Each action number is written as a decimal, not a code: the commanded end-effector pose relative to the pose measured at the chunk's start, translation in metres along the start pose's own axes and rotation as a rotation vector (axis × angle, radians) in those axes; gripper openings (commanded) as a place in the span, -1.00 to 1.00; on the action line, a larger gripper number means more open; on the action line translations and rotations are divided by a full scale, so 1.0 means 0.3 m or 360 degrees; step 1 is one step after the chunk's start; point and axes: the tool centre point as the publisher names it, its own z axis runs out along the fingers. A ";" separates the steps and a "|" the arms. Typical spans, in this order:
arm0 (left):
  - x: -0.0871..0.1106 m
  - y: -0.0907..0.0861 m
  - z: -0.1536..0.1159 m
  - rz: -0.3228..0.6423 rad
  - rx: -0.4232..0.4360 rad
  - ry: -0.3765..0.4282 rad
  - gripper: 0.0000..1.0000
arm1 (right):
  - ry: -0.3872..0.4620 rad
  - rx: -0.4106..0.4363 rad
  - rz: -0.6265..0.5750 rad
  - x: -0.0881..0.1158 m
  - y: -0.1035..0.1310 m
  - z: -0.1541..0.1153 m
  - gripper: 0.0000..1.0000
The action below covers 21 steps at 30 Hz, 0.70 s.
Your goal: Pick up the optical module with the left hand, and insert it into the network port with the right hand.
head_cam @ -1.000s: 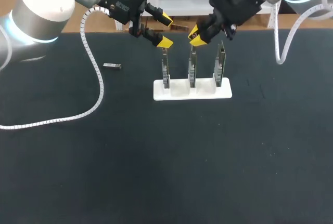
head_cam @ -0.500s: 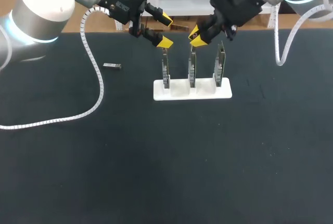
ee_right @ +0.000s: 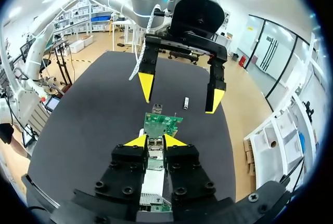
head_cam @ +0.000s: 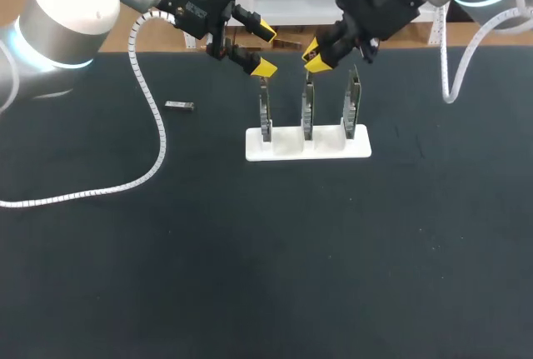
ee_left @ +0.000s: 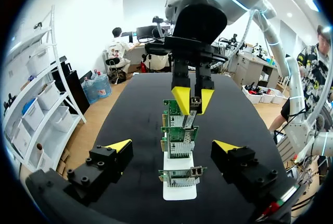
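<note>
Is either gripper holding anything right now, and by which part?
Right gripper holds an optical module, pinched across its body between the yellow tips, its free end pointing down over the middle card. Left gripper is open and empty.

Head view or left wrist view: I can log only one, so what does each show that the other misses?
Only the head view: a loose optical module on the table, left of the white holder. Only the left wrist view: the held module gripped in the right end effector. Both: three upright cards and the open left end effector.
</note>
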 end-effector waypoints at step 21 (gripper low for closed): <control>-0.001 -0.001 0.000 -0.0001 -0.0001 0.0005 1.00 | -0.0002 -0.0005 -0.0008 -0.009 0.013 -0.007 -1.00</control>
